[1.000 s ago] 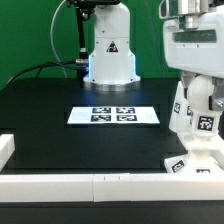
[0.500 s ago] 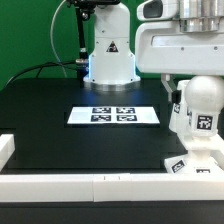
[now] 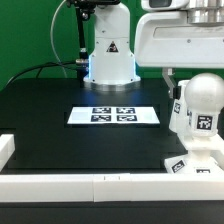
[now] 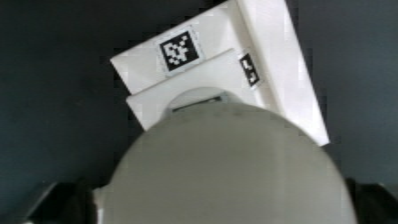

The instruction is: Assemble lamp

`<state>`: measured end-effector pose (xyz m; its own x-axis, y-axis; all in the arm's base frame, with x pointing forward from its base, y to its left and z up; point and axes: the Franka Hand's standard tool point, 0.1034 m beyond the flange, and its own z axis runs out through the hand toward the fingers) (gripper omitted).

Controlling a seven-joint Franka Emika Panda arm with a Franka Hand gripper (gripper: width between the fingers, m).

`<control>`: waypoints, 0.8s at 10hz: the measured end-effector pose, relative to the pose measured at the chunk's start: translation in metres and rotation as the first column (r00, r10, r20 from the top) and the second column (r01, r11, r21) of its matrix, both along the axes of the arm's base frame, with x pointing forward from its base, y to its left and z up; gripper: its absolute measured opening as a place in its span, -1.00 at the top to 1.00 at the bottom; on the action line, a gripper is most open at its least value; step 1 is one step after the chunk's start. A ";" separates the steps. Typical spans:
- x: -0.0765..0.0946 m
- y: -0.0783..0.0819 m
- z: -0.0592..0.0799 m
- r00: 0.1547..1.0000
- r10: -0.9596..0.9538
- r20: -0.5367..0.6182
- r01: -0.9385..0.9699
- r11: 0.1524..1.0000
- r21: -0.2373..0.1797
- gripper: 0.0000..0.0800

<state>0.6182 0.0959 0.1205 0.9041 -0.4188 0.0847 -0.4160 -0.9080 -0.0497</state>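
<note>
The ball-shaped white bulb stands upright on the flat square base at the exterior view's right, both with tags. My gripper hangs just over the bulb's top. One dark finger shows a little clear of the bulb's left side, so the jaws stand open. In the wrist view the bulb fills the foreground between my fingers, with the base beyond it. A white tagged piece sits against the bulb's left side. I cannot tell whether it is the shade.
The marker board lies mid-table. The arm's white pedestal stands behind it. Long white border rails run along the front edge, with a block at the exterior view's left.
My hand has turned above the bulb, staying in about the same place. The bulb and base have not moved.
</note>
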 end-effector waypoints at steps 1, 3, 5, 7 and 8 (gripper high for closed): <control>0.000 0.000 0.000 0.998 -0.061 -0.001 0.061 0.998 0.008 -0.43; 0.000 0.000 0.000 0.983 -0.183 -0.004 0.183 0.983 0.019 -0.43; 0.000 0.000 -0.001 0.920 -0.391 -0.011 0.391 0.919 0.038 -0.43; 0.001 -0.002 -0.001 0.776 -0.630 -0.035 0.630 0.773 0.074 -0.43; 0.000 -0.001 -0.002 0.677 -0.733 -0.061 0.735 0.670 0.100 -0.44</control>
